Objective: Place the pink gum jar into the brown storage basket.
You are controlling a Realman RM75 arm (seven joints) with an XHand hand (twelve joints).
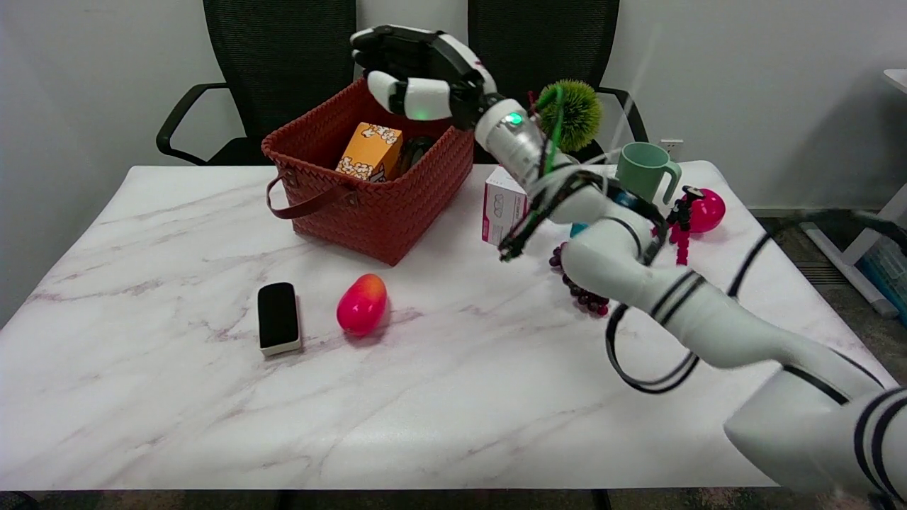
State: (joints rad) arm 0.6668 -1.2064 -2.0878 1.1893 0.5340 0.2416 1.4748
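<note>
We see the right hand (pixel 414 74) raised above the far right corner of the basket (pixel 368 202), its fingers curled inward; we cannot tell whether they close on anything. We cannot find the pink gum jar with certainty: it may be hidden in the hand or in the basket. Inside the basket stands a popcorn box (pixel 370 152), tilted, with something dark just beside it.

Just right of the basket stands a white and pink box (pixel 502 209), partly behind the arm. Past the arm we see a green spiky ball (pixel 577 110), a green mug (pixel 645 171), a pink ball (pixel 705 210) with a red and black jointed toy (pixel 682 227) touching it, and grapes (pixel 584 296) under the forearm.

In front of the basket, on the table (pixel 425 397), lie a mango (pixel 362 304) and a black eraser (pixel 278 317), near each other but apart. 2 chairs (pixel 276 57) stand behind the table.
</note>
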